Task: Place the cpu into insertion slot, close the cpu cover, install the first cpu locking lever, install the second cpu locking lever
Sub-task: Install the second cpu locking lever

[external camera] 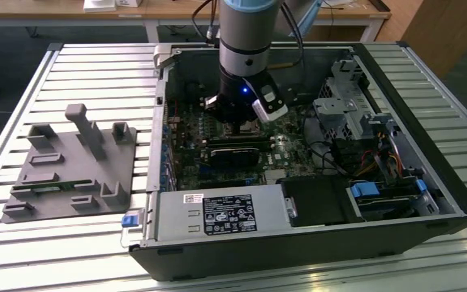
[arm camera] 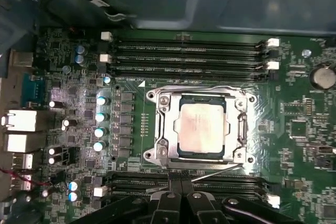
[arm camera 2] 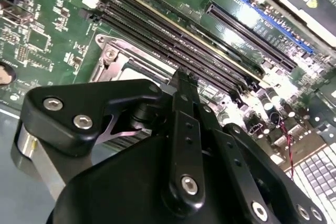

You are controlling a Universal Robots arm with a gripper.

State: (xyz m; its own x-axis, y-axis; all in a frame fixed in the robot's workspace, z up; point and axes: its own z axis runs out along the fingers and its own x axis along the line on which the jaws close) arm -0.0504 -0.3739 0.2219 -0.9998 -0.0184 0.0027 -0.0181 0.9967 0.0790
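Observation:
In the first wrist view the cpu (arm camera: 202, 125) lies flat in the insertion slot (arm camera: 155, 154), its dull metal top showing through the window of the cpu cover (arm camera: 167, 125), which lies down over it. A thin silvery locking lever (arm camera: 218, 172) runs slanted along the socket's side nearest the gripper, and its end reaches the fingertips. My gripper (arm camera: 181, 182) has its black fingers pressed together, just beside the socket. The second wrist view shows the gripper (arm camera 2: 181, 80) from behind, over the socket's metal rim (arm camera 2: 119, 52). In the exterior view the gripper (external camera: 240, 126) reaches down into the open computer case.
Memory slots (arm camera: 189, 56) flank the socket on two sides. A long black card (external camera: 235, 149) lies just in front of the gripper in the exterior view, with a power supply (external camera: 217, 213) nearer still. Drive cages and cables (external camera: 355, 121) fill the case's right. A grey fixture (external camera: 71, 164) stands outside.

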